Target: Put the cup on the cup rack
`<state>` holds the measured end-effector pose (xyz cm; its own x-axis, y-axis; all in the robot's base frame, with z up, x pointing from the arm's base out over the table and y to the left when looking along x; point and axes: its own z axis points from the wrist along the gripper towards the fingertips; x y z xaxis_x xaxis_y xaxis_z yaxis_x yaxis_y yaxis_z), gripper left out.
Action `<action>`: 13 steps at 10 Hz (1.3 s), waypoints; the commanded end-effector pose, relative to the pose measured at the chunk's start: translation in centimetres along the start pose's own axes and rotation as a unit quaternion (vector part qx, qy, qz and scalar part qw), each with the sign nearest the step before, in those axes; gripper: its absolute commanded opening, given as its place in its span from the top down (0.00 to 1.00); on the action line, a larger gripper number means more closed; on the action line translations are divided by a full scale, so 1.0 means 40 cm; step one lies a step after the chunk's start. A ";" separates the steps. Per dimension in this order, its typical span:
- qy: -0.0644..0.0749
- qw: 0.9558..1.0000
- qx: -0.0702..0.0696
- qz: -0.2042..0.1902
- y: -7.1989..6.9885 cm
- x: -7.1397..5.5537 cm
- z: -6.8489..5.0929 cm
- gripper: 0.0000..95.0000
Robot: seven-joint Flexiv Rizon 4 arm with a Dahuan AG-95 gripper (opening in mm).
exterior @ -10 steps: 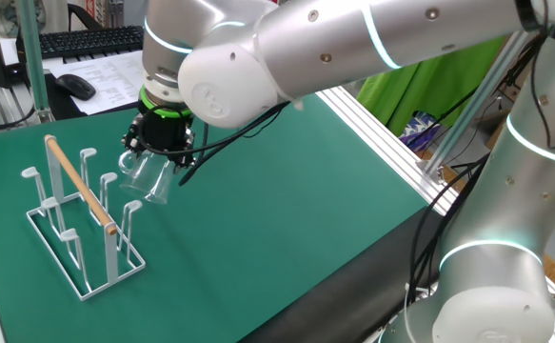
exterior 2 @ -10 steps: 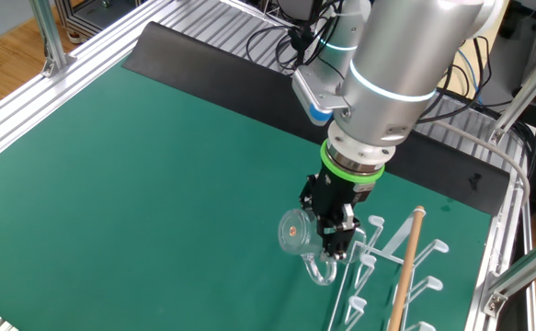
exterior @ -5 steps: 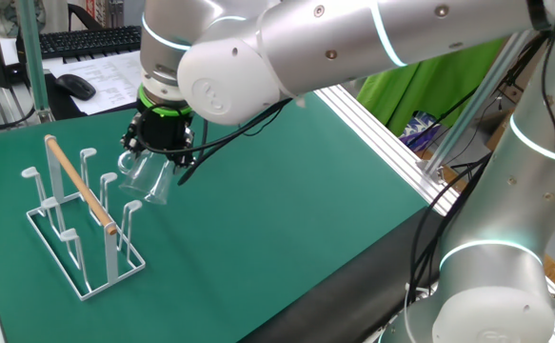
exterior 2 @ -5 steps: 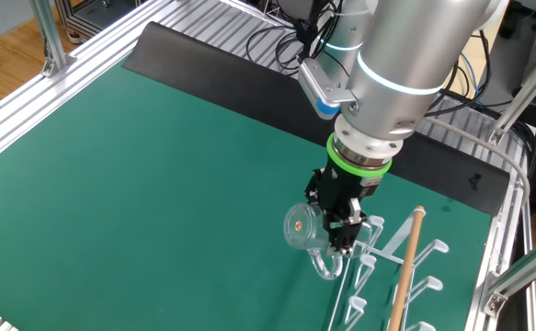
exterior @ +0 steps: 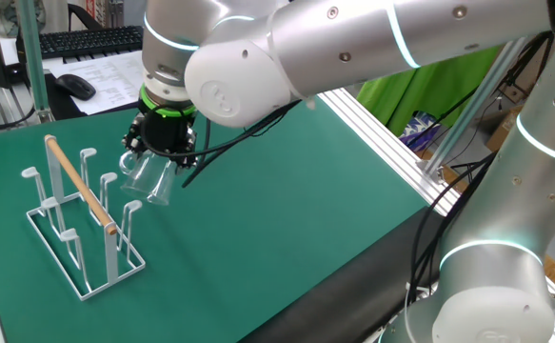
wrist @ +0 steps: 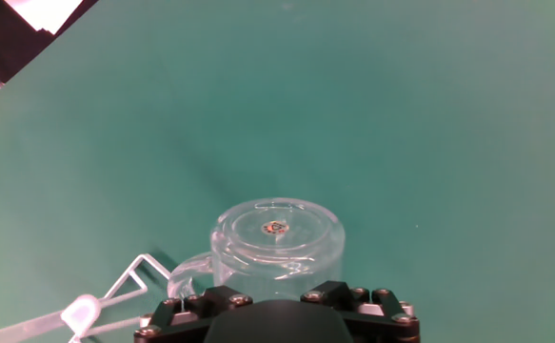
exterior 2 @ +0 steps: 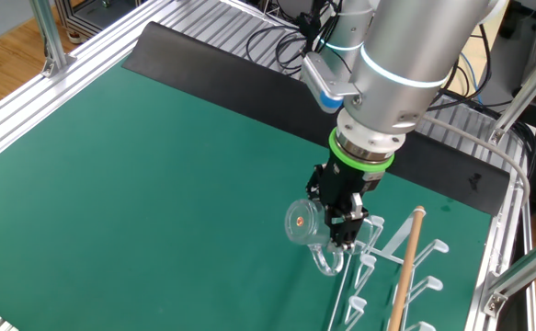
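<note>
The cup (exterior: pixel 151 175) is a clear glass mug with a handle, held tilted with its thick base pointing away from the hand. My gripper (exterior: pixel 159 152) is shut on the cup and holds it above the green mat, right beside the nearest pegs of the cup rack (exterior: pixel 77 214). The rack is white wire with upright pegs and a light wooden rod across its top. In the other fixed view the cup (exterior 2: pixel 306 230) hangs from the gripper (exterior 2: pixel 341 221) against the end pegs of the rack (exterior 2: pixel 392 276). The hand view shows the cup's base (wrist: pixel 276 236) and one white peg (wrist: pixel 82 312) at lower left.
A keyboard (exterior: pixel 87 42), a mouse (exterior: pixel 74 86) and papers lie behind the mat's far edge. Aluminium frame rails (exterior 2: pixel 28 119) border the green mat (exterior: pixel 277 200). A black strip (exterior 2: pixel 222 69) runs along one side.
The gripper with the cup has shifted slightly toward the rack's end pegs in the other fixed view. The rack has not moved.
</note>
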<state>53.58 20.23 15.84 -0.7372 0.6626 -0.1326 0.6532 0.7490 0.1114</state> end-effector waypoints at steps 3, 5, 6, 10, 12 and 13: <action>0.000 1.000 0.000 0.004 -0.003 0.015 -0.004 1.00; 0.000 1.000 -0.001 0.008 -0.004 0.025 -0.007 1.00; -0.001 1.000 -0.001 0.010 -0.006 0.031 -0.007 1.00; -0.011 1.000 -0.001 0.013 -0.013 0.069 -0.009 1.00; -0.018 1.000 -0.002 0.015 -0.013 0.076 -0.008 1.00; -0.022 1.000 -0.003 0.015 -0.014 0.080 -0.007 1.00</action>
<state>50.83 21.94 15.63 -0.7067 0.6849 -0.1775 0.6751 0.7278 0.1201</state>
